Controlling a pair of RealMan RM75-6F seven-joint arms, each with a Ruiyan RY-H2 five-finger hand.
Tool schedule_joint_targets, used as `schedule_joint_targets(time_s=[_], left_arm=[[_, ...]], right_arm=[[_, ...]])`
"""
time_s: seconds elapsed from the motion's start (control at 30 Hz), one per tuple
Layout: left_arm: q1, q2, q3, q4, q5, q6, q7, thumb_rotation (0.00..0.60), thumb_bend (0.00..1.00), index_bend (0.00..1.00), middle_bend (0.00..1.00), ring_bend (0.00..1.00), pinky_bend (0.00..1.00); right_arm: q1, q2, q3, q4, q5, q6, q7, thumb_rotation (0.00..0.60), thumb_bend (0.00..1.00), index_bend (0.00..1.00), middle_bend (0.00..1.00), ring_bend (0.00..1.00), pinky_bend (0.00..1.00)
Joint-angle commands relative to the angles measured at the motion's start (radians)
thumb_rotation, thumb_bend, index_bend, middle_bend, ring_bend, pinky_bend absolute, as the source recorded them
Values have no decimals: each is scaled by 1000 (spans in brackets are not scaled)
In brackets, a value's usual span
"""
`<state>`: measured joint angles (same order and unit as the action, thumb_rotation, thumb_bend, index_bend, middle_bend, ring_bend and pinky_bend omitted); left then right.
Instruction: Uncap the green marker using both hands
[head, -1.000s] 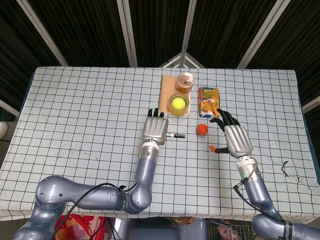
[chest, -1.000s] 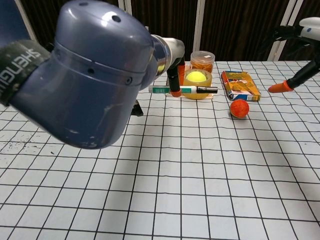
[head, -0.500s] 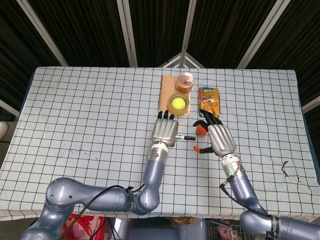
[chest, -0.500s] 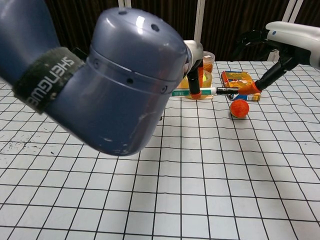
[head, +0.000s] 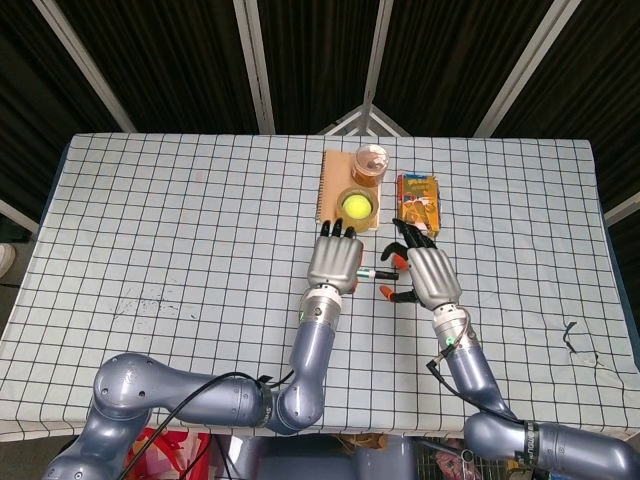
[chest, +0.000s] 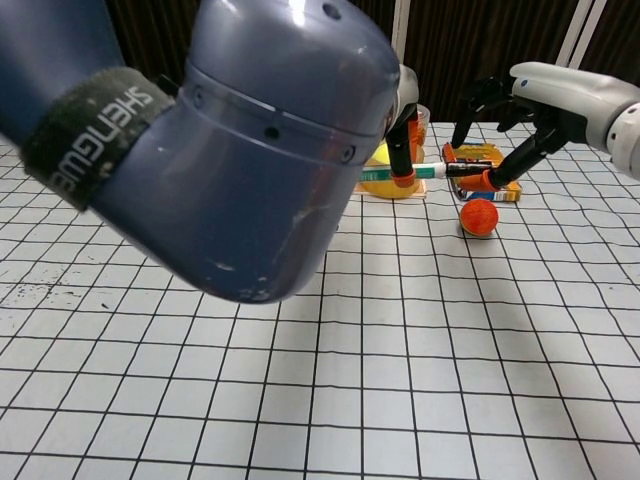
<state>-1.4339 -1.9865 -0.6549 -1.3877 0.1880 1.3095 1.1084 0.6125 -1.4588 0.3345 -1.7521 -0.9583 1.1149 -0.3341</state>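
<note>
- The left hand (head: 335, 265), just below frame centre in the head view, grips the green marker (chest: 415, 172) and holds it level above the table (head: 180, 240); its black cap end points toward the right hand (head: 425, 272).
- The right hand has its fingers spread around the cap end; whether they actually grip it cannot be told.
- In the chest view, upper right, an orange ball (chest: 479, 216) lies below the right hand; an orange box (head: 419, 200) sits just behind it; a tub with a yellow ball (head: 356, 207) sits at upper centre.
</note>
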Motion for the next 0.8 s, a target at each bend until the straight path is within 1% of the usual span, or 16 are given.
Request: schedule_joint_targets(time_s=[0.03, 0.17, 0.3, 0.8], left_arm=[[1, 3, 1, -5, -2, 2, -2, 600, 483, 602, 167, 0, 0], [2, 8, 4, -11, -2, 4, -4, 600, 483, 602, 168, 0, 0], [3, 13, 8, -16, -7, 10, -2, 600, 483, 602, 168, 0, 0], [0, 10, 23, -4, -12, -7, -12, 600, 483, 603, 169, 0, 0]], right_arm=[[1, -2, -5, 7, 3, 4, 1, 600, 249, 478, 74, 91, 168], [2, -5, -12, 18, 11, 4, 6, 600, 250, 490, 75, 93, 168], [0, -8, -17, 28, 4, 10, 25, 600, 260, 523, 80, 97, 168], [3, -4, -25, 42, -2, 12, 58, 600, 294, 555, 83, 100, 168]])
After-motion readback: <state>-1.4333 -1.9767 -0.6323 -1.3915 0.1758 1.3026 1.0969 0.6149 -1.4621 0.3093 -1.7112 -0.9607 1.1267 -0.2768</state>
